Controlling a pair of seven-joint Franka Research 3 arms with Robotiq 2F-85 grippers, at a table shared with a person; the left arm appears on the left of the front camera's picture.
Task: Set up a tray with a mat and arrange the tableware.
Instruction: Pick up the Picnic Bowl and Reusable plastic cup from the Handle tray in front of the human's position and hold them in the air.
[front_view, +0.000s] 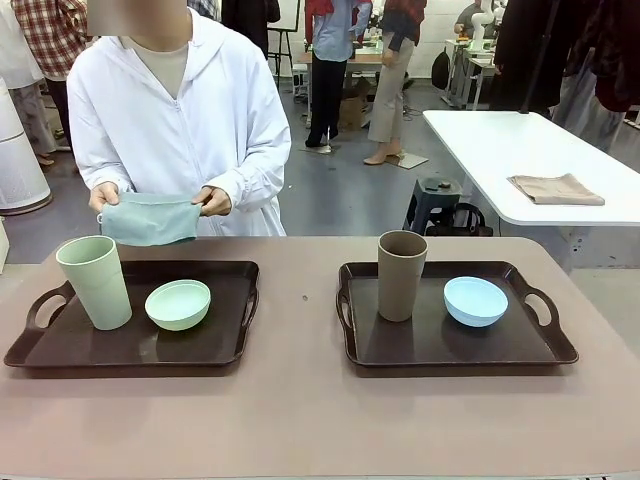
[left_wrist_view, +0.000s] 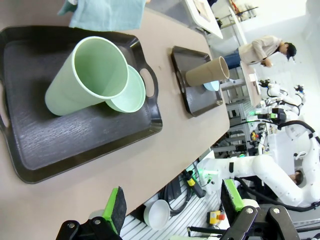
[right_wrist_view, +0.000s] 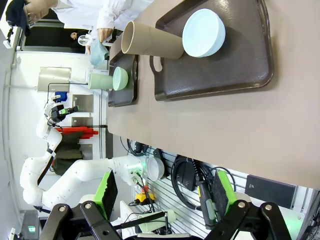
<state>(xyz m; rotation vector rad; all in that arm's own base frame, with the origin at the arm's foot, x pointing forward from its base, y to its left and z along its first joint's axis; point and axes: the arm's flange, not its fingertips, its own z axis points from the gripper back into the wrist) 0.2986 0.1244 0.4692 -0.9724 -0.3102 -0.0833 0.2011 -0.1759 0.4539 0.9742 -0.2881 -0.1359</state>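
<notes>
The left gripper (left_wrist_view: 174, 202) and right gripper (right_wrist_view: 164, 190) both gape empty. The pale green tumbler (front_view: 95, 282) stands by the left tray's (front_view: 90, 350) left edge, the brown tumbler (front_view: 401, 275) left of centre on the right tray (front_view: 420, 345). Both look like light, stiff, probably slick plastic; pinch mid-wall.

- The tabletop (front_view: 300, 420) is viewed from the robot's side by the front camera, facing the person (front_view: 180, 110) across it.
- The left tray (left_wrist_view: 60, 140) is seen obliquely, rolled, from the left wrist camera off the near edge.
- The right tray (right_wrist_view: 215, 75) is seen likewise from the right wrist; both trays are shared by all views.
</notes>
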